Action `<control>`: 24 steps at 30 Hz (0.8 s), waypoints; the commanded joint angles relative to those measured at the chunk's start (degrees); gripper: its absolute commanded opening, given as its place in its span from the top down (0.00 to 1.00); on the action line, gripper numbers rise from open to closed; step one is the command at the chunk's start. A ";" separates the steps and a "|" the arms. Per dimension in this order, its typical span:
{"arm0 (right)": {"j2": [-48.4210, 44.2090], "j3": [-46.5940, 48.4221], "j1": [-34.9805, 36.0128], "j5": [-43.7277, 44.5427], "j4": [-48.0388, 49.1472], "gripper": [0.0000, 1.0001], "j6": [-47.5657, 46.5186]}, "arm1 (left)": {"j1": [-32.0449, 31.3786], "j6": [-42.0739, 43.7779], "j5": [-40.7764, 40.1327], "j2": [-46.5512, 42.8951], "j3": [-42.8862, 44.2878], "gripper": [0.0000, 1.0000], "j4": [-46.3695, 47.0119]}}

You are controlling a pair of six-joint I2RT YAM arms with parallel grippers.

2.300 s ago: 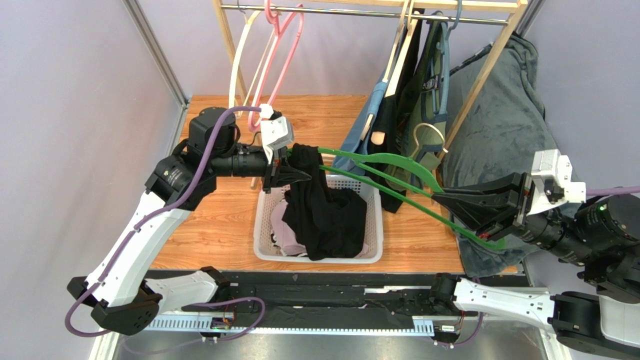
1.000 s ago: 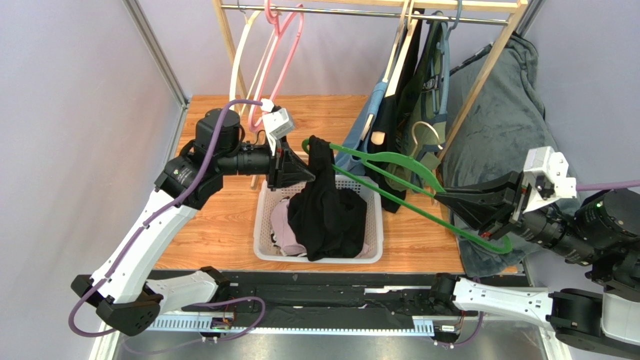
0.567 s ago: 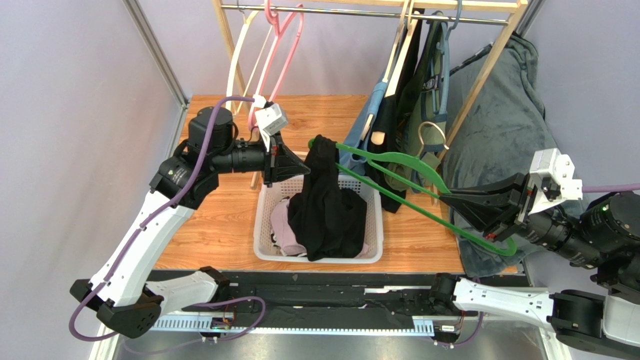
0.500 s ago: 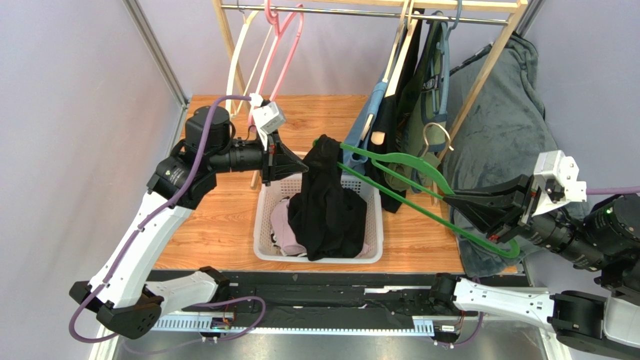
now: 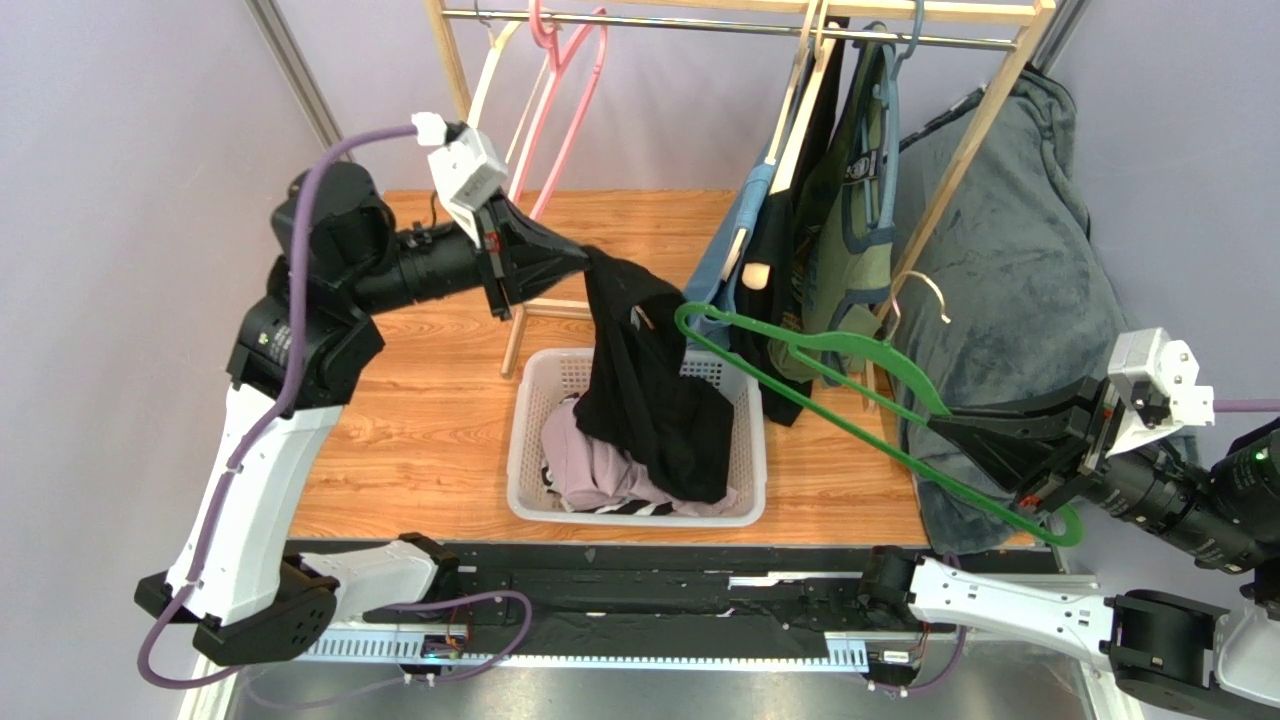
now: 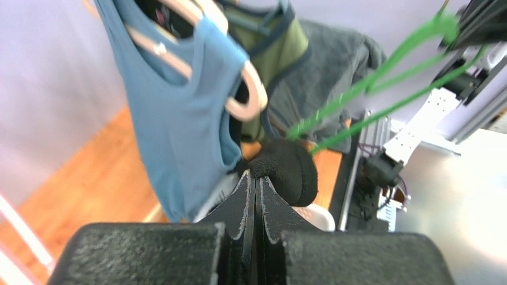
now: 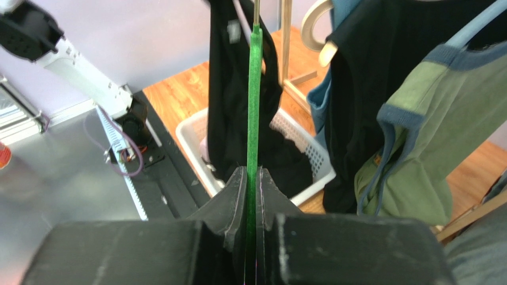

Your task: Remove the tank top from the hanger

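TOP: left jaws clenched on black tank top (image 5: 646, 383), held raised, its lower end draped into white basket (image 5: 522, 450) on tabletop (image 5: 406, 435); right jaws clamped on green hanger (image 5: 812, 345), hanger tip just beside the garment | LEFT WRIST: jaws pinch a black fabric fold | RIGHT WRIST: jaws grip hanger bar; tank top hangs beyond, over basket

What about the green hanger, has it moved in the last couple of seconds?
Yes. The green hanger, clamped in the right gripper, has slid right: its tip now sits farther right over the white basket.
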 commanded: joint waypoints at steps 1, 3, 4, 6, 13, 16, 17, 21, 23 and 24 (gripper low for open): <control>-1.03 0.78 0.07 -4.12 -2.11 1.00 2.47 | 0.36 -0.57 -1.05 2.62 8.19 1.00 2.49; -1.03 1.40 0.07 -5.36 -2.29 1.00 2.83 | 0.36 -0.30 -0.70 3.33 9.08 1.00 2.49; -0.95 1.92 0.07 -6.58 -2.29 1.00 2.83 | 0.36 -0.39 -0.18 3.24 8.64 1.00 2.49; -0.94 3.68 0.07 -7.38 -1.76 1.00 2.74 | 0.28 -0.74 1.75 2.55 5.92 1.00 2.49; -2.00 5.10 0.07 -0.47 3.76 1.00 -0.07 | -2.35 2.23 6.68 -1.50 -5.85 1.00 0.39; -2.18 3.34 0.07 0.44 5.62 1.00 -0.95 | -3.85 7.23 6.95 -2.73 -10.78 0.57 -2.69; -1.91 3.07 0.07 0.35 5.53 1.00 -1.04 | -3.94 8.56 6.51 -3.08 -11.92 0.31 -4.09; 0.28 2.63 0.07 -1.49 3.96 1.00 -0.95 | -3.94 15.33 5.36 -2.91 -7.99 0.03 -8.66; 0.99 2.54 0.07 -2.72 2.81 1.00 -0.95 | -3.94 19.63 6.41 -2.47 -2.98 0.03 -12.25; 1.51 2.46 0.07 -4.73 2.37 1.00 -1.04 | -3.94 20.87 6.68 -2.47 -1.22 0.03 -13.49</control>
